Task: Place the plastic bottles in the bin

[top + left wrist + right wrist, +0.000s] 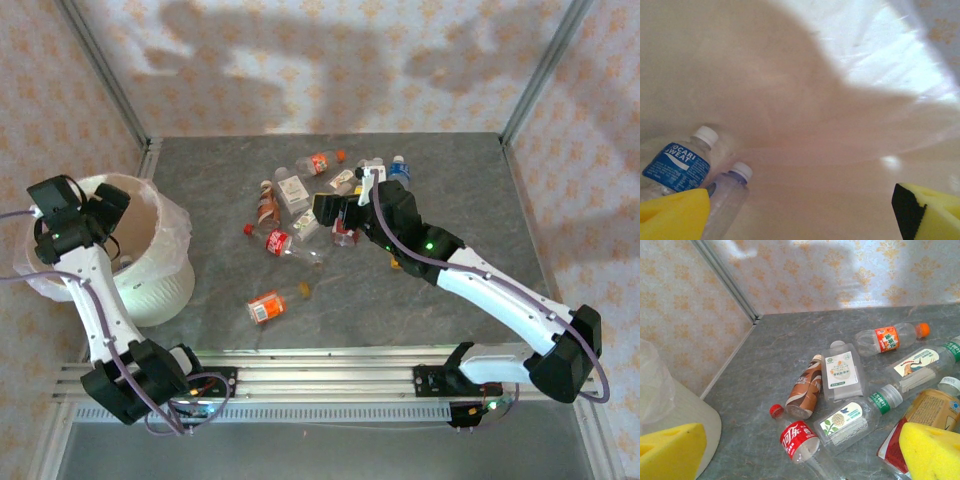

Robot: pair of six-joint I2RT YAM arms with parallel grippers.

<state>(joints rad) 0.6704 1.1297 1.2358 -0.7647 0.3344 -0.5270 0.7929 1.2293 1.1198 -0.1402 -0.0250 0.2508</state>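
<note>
Nearest the arms, an orange-labelled bottle (266,307) lies alone on the table (470,190). At about nine o'clock stands the bin (160,285). The left fingers (105,205) hang over its mouth, spread wide and empty. Below them a blue-labelled bottle (677,165) and a clear bottle (729,192) lie inside. Farther off, toward twelve o'clock, the other plastic bottles (292,192) lie heaped, with the right fingers (338,215) high above them, wide apart and gripping nothing.

Pinkish-white bin (160,290), grey mottled table (470,200), beige floral walls (300,60).
</note>
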